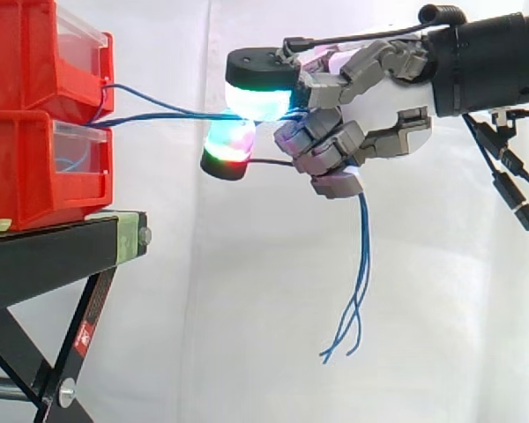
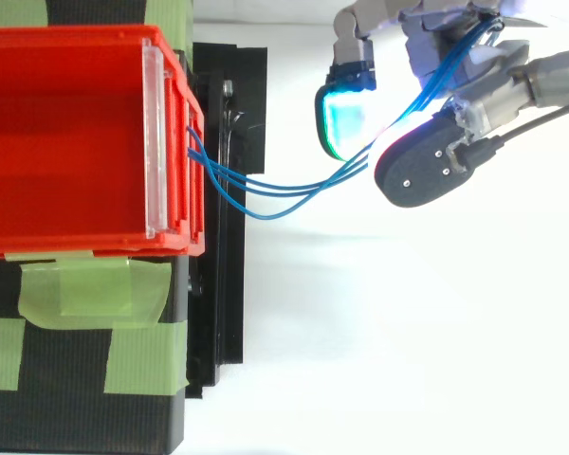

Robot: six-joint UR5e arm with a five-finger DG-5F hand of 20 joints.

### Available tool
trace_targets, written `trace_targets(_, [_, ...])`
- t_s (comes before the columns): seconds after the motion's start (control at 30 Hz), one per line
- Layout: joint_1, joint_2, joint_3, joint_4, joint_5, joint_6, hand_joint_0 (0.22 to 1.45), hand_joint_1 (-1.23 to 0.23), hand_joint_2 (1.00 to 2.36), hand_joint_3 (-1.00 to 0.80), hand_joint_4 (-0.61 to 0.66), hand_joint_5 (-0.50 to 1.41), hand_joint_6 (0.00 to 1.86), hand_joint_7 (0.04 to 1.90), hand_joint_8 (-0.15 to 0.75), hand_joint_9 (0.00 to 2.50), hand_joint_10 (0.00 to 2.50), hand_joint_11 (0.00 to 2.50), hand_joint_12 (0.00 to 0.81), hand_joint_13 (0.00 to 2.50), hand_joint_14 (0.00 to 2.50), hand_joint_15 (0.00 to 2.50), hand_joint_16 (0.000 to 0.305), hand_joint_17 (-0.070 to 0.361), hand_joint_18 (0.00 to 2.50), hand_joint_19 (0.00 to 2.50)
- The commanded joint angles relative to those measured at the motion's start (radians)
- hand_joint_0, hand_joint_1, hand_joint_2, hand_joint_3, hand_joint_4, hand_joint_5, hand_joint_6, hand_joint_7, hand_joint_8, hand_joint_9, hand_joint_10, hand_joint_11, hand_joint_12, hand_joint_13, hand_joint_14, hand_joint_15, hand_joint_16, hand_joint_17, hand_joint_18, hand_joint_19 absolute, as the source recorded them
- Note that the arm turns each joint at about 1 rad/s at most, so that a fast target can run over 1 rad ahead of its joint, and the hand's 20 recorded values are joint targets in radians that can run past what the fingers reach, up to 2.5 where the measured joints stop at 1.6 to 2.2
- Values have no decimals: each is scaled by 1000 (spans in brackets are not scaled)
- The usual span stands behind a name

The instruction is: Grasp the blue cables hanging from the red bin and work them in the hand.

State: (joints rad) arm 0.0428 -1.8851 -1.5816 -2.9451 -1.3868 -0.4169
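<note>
The blue cables (image 1: 365, 238) are clamped in the curled fingers of the hand (image 1: 335, 141), held well apart from the red bin (image 1: 26, 62), ends dangling.

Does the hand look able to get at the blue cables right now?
Yes, it seems so: the hand is curled round the blue cables, which span free air from the red bin.

I see black stand (image 1: 53, 256) against white curtain (image 1: 247, 352); green tape (image 2: 85, 289) patches stuck across the stand's top.
</note>
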Motion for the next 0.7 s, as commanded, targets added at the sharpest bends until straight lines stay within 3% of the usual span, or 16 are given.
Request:
trace_targets(0.0, [0,0,0,0,0,-2,910,-584,1008,-840,180,191,294,1354,473,516,2500,2500,522,812,2500,2067,45,101,1234,1259])
trace_targets(0.67, [6,0,-1,-3,0,-11,971,-600,1016,-649,169,198,270,1353,472,530,2500,2500,526,828,2500,2085,45,101,1244,1235])
